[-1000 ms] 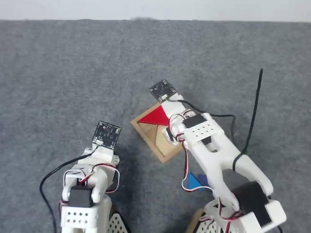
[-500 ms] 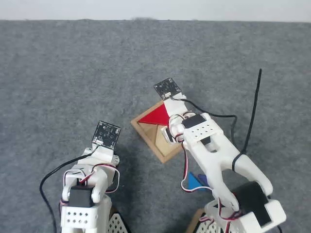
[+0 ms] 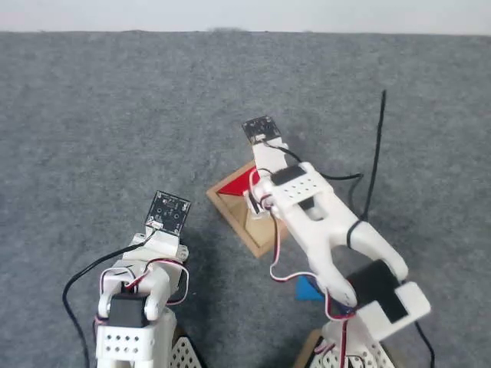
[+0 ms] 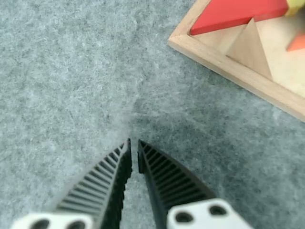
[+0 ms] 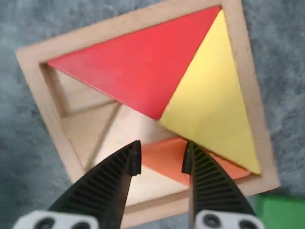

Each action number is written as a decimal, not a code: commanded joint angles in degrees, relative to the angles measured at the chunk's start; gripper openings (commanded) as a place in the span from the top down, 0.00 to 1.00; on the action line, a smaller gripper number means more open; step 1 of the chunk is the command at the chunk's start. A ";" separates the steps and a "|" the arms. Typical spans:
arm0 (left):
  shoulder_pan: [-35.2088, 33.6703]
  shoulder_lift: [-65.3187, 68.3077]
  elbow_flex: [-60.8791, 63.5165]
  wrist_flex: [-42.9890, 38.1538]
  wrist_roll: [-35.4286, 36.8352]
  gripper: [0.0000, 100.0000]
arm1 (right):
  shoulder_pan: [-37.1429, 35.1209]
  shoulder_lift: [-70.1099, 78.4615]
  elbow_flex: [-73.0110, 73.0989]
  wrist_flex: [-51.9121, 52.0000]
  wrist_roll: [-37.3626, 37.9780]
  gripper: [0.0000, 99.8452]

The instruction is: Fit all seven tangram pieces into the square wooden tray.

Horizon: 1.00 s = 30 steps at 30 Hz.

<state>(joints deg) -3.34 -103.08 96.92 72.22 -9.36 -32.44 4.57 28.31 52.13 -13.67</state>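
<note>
High view: tray [image 3: 229, 215] on mat [image 3: 115, 115]; blue piece [image 3: 308, 289] lies outside, apart from it.
Left wrist view: left gripper [image 4: 133, 150] pressed together over mat, near tray corner.
Right wrist view: right gripper [image 5: 161, 157] spread above orange piece [image 5: 164, 161]; red piece [image 5: 138, 71] and yellow piece [image 5: 209, 105] seated in tray.

left arm [image 3: 138, 307]: white shell, dotted holes, red-white-black wires, black cable | right arm [image 3: 337, 234]: white shell, black motor block, black cable | left board [image 3: 169, 212], right board [image 3: 261, 129]: black squares | left claw [image 4: 134, 151], right claw [image 5: 162, 157]: black, ribbed, white bases
</note>
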 commanded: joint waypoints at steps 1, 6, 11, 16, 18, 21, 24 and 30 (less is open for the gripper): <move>-0.35 -0.97 -0.57 0.18 -0.35 0.98 | -1.63 1.36 -4.66 5.93 -12.66 0.84; -0.35 -0.97 -0.57 0.18 -0.35 0.98 | -1.71 1.36 -5.45 8.04 -23.21 0.84; -0.35 -0.97 -0.57 0.18 -0.35 0.98 | -1.80 1.54 -5.27 8.13 -25.49 0.84; -0.35 -0.97 -0.57 0.18 -0.35 0.98 | -1.98 6.37 -4.66 7.25 -28.40 0.84; -0.35 -0.97 -0.57 0.18 -0.35 0.98 | -1.27 8.13 -7.12 8.04 -29.98 0.84; -0.35 -0.97 -0.57 0.18 -0.35 0.98 | 0.75 9.45 -10.20 8.57 -31.91 0.84; -0.26 -0.97 -0.57 0.18 -0.35 0.98 | 1.63 10.68 -10.37 9.10 -32.18 0.84; -0.26 -0.97 -0.57 0.18 -0.35 0.98 | -2.15 10.77 -9.58 13.23 -28.48 0.85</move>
<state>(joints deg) -3.34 -103.08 96.92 72.22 -9.36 -32.97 12.57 18.20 62.68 -44.00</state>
